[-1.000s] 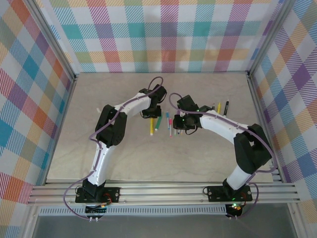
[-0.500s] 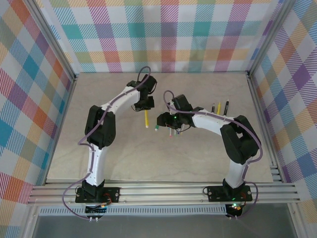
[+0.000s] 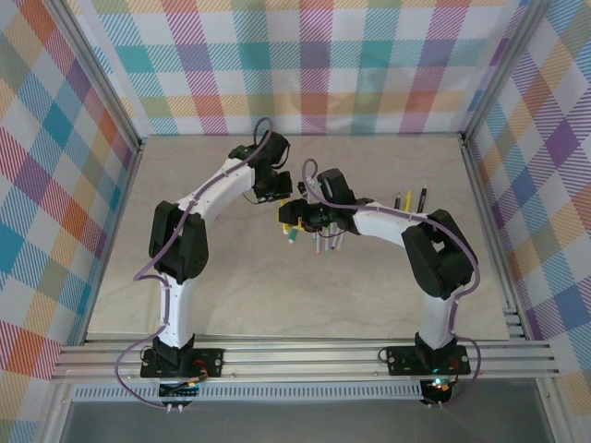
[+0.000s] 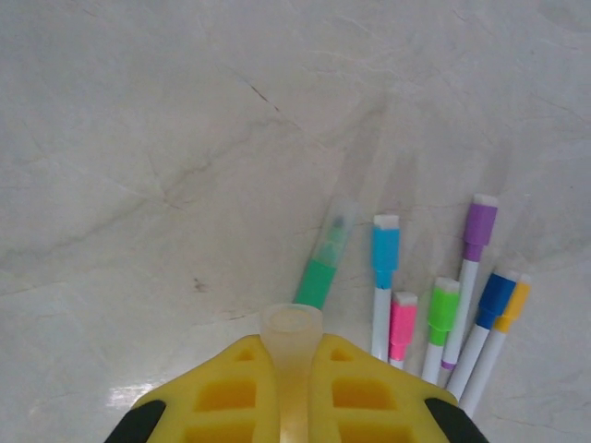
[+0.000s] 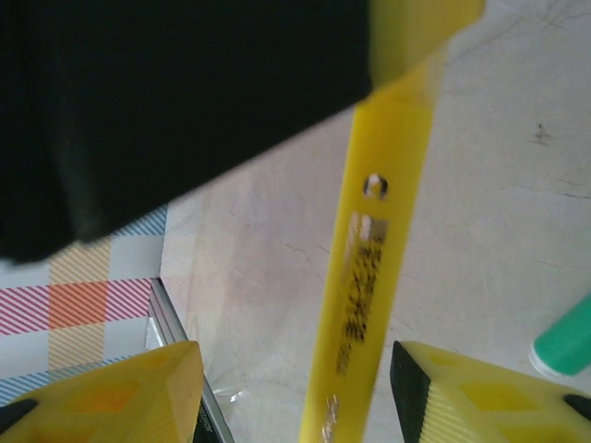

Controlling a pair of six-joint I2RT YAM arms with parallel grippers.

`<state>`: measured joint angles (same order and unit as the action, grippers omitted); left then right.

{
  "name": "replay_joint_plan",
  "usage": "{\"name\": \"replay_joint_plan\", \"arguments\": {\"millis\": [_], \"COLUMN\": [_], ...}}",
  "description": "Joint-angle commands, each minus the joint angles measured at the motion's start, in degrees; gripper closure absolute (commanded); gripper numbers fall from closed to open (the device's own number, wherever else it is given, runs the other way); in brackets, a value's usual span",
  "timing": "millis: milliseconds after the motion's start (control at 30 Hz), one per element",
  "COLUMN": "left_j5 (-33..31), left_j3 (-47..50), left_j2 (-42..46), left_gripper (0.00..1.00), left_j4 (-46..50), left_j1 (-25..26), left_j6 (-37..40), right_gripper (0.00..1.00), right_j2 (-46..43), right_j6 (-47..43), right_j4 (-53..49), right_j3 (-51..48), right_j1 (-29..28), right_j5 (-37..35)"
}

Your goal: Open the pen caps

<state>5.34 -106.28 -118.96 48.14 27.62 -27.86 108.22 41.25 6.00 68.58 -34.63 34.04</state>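
My left gripper [image 4: 291,343] is shut on the yellow pen, whose clear cap end [image 4: 291,323] sticks out between its fingers. In the top view this gripper [image 3: 275,190] hangs above the table's middle. The pen's yellow barrel [image 5: 377,249] runs down between my right gripper's [image 5: 291,358] open jaws, touching neither finger. My right gripper [image 3: 292,215] sits just right of and below the left one. On the table lie a green pen [image 4: 323,269] and white pens with blue [image 4: 385,245], pink [image 4: 403,325], green [image 4: 443,305] and purple [image 4: 479,227] pen caps.
The white pens [image 3: 321,242] lie by my right wrist. A few yellow and black pens [image 3: 409,198] rest further right near the back. Metal frame rails [image 3: 485,212] and checked walls close the table in on three sides.
The left gripper lifted the yellow pen off the table. The right gripper swung left to it and opened its jaws around the barrel.
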Motion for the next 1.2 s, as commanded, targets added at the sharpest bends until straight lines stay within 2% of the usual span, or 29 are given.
{"name": "replay_joint_plan", "arguments": {"millis": [0, 67, 167, 200, 367, 433, 500, 1167], "left_j5": [2.1, 2.0, 1.7, 1.6, -0.3, -0.9, -0.6, -0.9], "left_j3": [0.6, 0.5, 0.9, 1.0, 2.3, 3.0, 3.2, 2.3], "left_j2": [3.1, 3.1, 3.3, 3.5, 4.2, 4.4, 4.2, 1.9], "left_gripper": [1.00, 1.00, 1.00, 1.00, 1.00, 0.92, 0.89, 0.80], "left_j4": [-0.6, -0.4, -0.4, -0.4, -0.4, -0.7, -0.8, -0.7], "left_j1": [0.1, 0.1, 0.1, 0.1, 0.2, 0.2, 0.2, 0.1], "left_j6": [-1.4, -1.3, -1.3, -1.3, -1.6, -1.9, -2.0, -2.7], "right_gripper": [0.52, 0.65, 0.97, 1.00, 1.00, 1.00, 1.00, 1.00], "right_j2": [1.8, 2.7, 3.5, 3.4, 2.2, 1.3, 0.6, -2.5], "right_j6": [0.8, 1.0, 1.8, 2.0, 2.8, 3.0, 2.7, 1.4], "right_j4": [0.7, 0.4, 0.6, 1.1, 4.2, 6.0, 6.4, 4.4], "right_j3": [3.5, 4.5, 5.0, 4.6, 1.3, -0.2, -1.0, -2.2], "right_j1": [-0.5, -0.5, -0.5, -0.5, -0.5, -0.4, -0.5, -0.9], "right_j5": [1.1, 1.0, 1.5, 1.5, 3.0, 3.7, 4.2, 5.3]}}
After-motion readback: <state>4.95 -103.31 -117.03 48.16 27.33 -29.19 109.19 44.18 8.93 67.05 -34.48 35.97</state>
